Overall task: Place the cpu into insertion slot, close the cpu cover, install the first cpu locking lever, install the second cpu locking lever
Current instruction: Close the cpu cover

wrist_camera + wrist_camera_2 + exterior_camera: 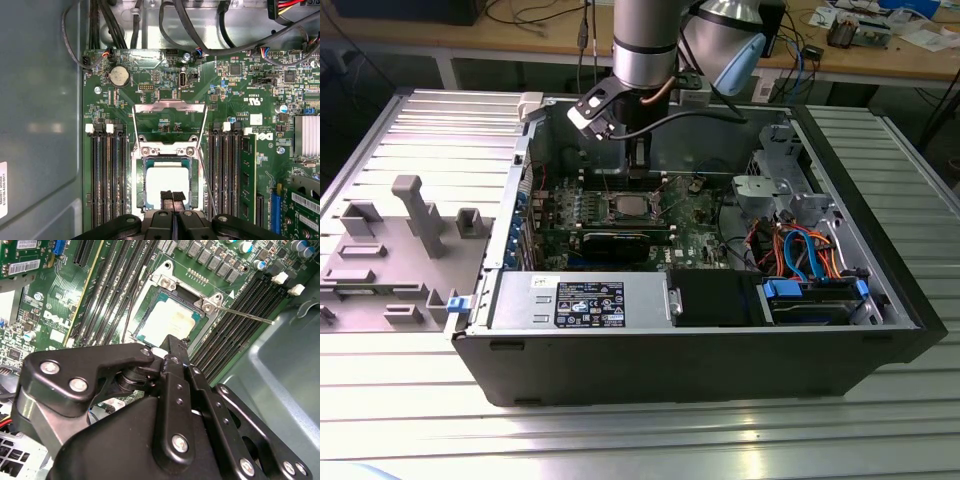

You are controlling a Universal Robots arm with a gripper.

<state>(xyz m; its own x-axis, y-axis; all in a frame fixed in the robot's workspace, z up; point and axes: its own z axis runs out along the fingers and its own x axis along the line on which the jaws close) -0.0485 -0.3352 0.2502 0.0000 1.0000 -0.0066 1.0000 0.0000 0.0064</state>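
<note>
The cpu (167,181) lies flat in the insertion slot (139,200), its silver top showing; it also appears in the second wrist view (172,320) and the exterior view (625,207). Past the socket's two screws the cpu cover (170,106) stands swung open, with green board visible through its window. Thin wire levers (207,185) stick out beside the socket, and one rod (250,315) lies across the memory slots. My gripper (172,197) hangs just over one edge of the cpu, fingers together and holding nothing. It is also seen in the second wrist view (172,345) and exterior view (638,165).
Black memory slots (107,175) flank the socket on both sides. The case's grey wall (40,125) rises close by. A black graphics card (620,243), a power supply (585,300) and a drive cage with cables (800,250) fill the case. A grey fixture plate (400,250) lies outside.
</note>
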